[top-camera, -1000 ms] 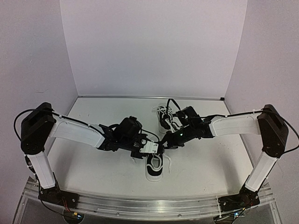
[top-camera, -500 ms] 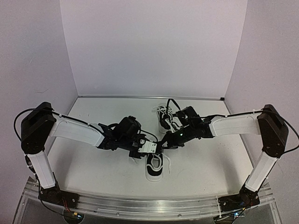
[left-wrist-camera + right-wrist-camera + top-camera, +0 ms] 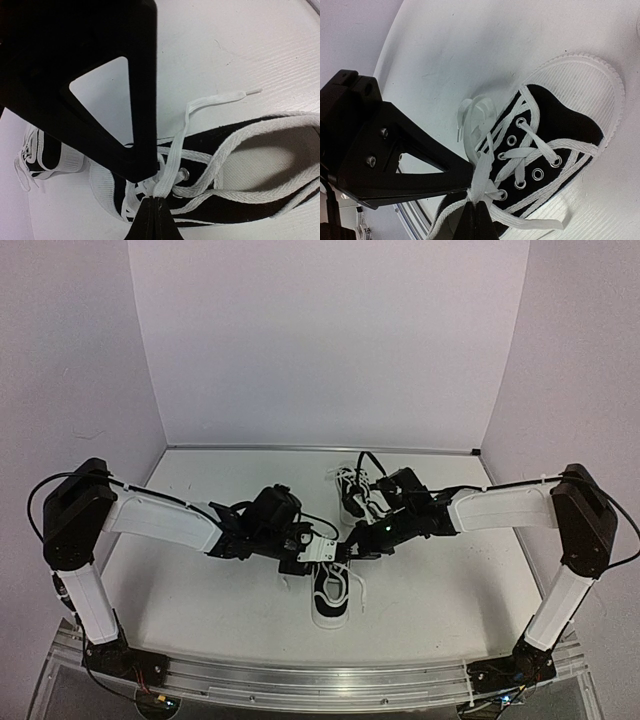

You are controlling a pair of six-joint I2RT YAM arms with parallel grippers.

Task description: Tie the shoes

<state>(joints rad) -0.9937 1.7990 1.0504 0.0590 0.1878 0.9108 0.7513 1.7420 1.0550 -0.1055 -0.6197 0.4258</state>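
Left wrist: left pincer (image 3: 156,194) pinches lace (image 3: 176,150); top external hides grip.

Overhead; close wrist views, same shoe (image 3: 564,120)

left arm (image 3: 165,523): white links, black joints | right arm (image 3: 500,508): same | jaws: black, triangular cutouts
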